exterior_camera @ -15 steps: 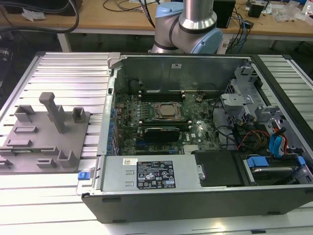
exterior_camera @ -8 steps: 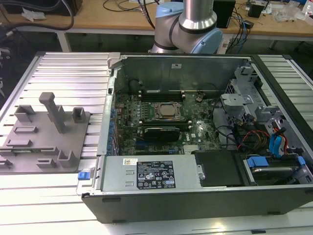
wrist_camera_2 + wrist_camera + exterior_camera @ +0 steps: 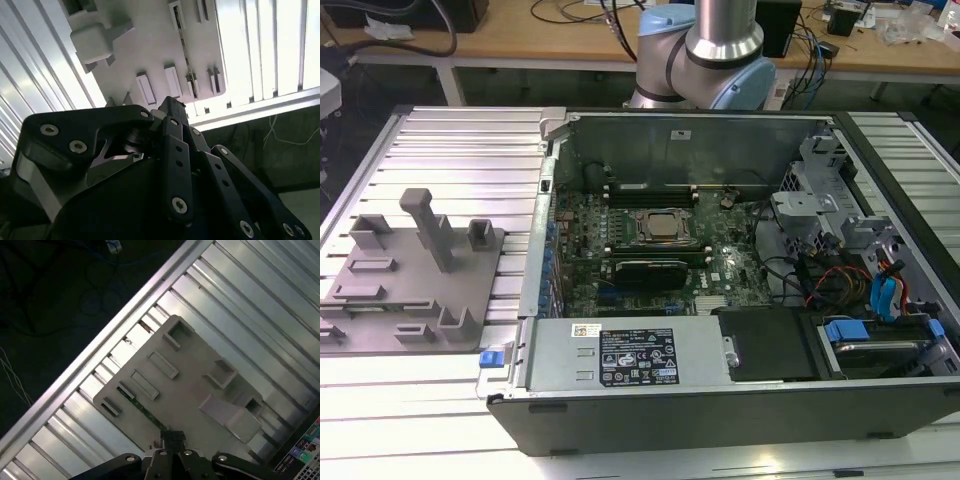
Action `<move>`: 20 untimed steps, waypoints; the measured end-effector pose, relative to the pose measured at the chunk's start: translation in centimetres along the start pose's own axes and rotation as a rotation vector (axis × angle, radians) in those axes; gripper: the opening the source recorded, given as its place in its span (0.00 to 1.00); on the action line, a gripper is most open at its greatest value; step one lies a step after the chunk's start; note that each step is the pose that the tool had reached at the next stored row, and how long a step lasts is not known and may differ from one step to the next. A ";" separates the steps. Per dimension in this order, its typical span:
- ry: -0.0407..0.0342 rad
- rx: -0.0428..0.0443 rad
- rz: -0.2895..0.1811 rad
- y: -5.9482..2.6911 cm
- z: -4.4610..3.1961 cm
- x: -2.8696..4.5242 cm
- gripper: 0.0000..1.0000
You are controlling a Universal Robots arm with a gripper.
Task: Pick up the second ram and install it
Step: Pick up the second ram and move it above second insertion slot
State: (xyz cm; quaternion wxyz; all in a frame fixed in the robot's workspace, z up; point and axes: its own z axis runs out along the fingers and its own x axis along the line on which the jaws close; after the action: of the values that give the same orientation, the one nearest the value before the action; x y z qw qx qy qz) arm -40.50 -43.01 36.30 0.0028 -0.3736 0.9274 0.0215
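The second ram is a thin green stick standing on edge in the holders along one side of a grey fixture plate. In the second wrist view it is a narrow dark line on that plate. My gripper hangs above the plate, close to one end of the stick and apart from it. Its black fingers are shut together with nothing between them. In the exterior view the plate lies on the ribbed table at that view's left.
An open computer case lies at the exterior view's right, with motherboard, CPU socket, memory slots and cables. A tall grey post rises from the plate. The arm's base stands behind the case. The table edge borders dark floor.
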 end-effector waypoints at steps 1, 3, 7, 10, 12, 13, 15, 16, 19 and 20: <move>0.0016 -0.0006 -0.035 0.00 0.06 0.00 0.08; 0.0047 -0.0017 -0.107 -0.01 0.18 0.00 0.08; 0.0097 -0.0035 -0.220 -0.01 0.37 0.01 0.08; 0.0152 -0.0055 -0.344 -0.03 0.58 0.01 0.08; 0.0185 -0.0066 -0.418 -0.03 0.70 0.02 0.08; 0.0194 -0.0070 -0.436 -0.03 0.73 0.02 0.08; 0.0233 -0.0084 -0.525 -0.04 0.88 0.02 0.08; 0.0252 -0.0092 -0.571 -0.04 0.96 0.02 0.08; 0.0317 -0.0119 -0.706 -0.05 1.20 0.03 0.08; 0.0318 -0.0120 -0.707 -0.05 1.20 0.03 0.08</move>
State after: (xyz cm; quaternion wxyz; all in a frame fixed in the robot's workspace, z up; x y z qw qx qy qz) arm -40.50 -43.01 35.11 -0.0065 -0.6716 0.7406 0.0188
